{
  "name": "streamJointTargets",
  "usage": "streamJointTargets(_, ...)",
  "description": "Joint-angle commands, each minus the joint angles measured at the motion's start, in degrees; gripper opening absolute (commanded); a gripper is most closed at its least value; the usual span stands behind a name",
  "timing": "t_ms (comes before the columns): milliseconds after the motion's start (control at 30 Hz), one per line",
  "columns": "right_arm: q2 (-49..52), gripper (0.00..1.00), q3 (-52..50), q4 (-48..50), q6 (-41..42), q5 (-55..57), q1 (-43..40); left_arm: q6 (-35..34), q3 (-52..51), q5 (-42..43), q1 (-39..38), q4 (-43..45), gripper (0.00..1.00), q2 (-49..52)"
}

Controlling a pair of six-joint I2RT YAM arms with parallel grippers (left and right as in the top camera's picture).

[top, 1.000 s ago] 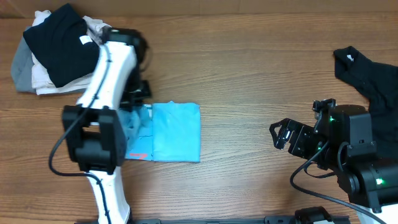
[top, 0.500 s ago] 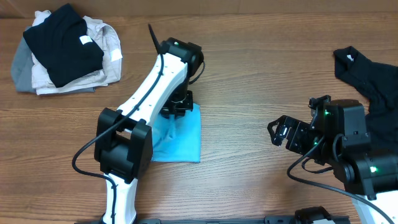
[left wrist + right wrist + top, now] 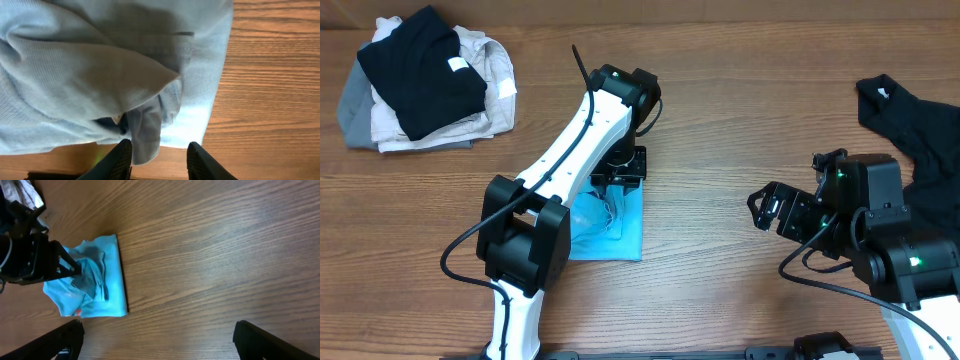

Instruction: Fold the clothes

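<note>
The light blue T-shirt point(image 3: 620, 228) lies folded into a small bundle on the wooden table, left of centre, its top layer bunched and wrinkled. My left gripper point(image 3: 160, 161) hovers just over its right part, jaws apart. A loose flap of the shirt point(image 3: 147, 127) hangs between the fingers point(image 3: 122, 159) and brushes the left one only; nothing is clamped. In the right wrist view the shirt point(image 3: 107, 287) sits far left. My right gripper point(image 3: 162, 342) stands wide open over bare wood, well to the right of the shirt. A black shirt point(image 3: 915, 120) lies crumpled at the right edge.
A pile of garments point(image 3: 420, 80), black on top of grey and beige, sits at the back left corner. The left arm point(image 3: 575, 150) stretches diagonally across the shirt's left side. The right arm's base point(image 3: 910, 255) fills the front right.
The left arm swung from the shirt's left side over to its right, dragging that side across so the shirt is narrower and bunched. Its jaws went from shut to apart. The right gripper stayed open.
</note>
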Motion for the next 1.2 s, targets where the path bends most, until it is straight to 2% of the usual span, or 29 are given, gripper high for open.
streamJointTargets(0,-0.24,1.0,-0.2,0.79,0.28,-0.46,0.0,1.11,4.55,-1.18,0.46,-1.25,0.37,-0.28)
streamJointTargets(100,-0.24,1.0,-0.2,0.85,0.28,-0.46,0.0,-3.1,8.48,-6.23,1.86,-5.16,0.38,-0.74)
streamJointTargets(167,-0.24,1.0,-0.2,0.85,0.28,-0.46,0.0,-4.28,10.58,-7.48,3.82,-8.04,0.42,-0.83)
streamJointTargets(233,-0.24,1.0,-0.2,0.85,0.28,-0.46,0.0,-1.75,10.58,-4.81,5.92,-8.66,0.71,-0.83)
streamJointTargets(533,-0.24,1.0,-0.22,0.83,0.28,-0.52,0.04,0.7,4.44,1.64,14.56,-6.6,0.69,-0.83)
streamJointTargets(867,-0.24,1.0,-0.22,0.9,0.28,-1.36,0.04,3.06,-0.04,9.7,14.88,-1.25,0.68,-0.83)
streamJointTargets(1167,-0.24,1.0,-0.22,0.9,0.28,-1.33,0.04,3.1,-4.07,11.28,14.62,2.84,0.63,-0.83)
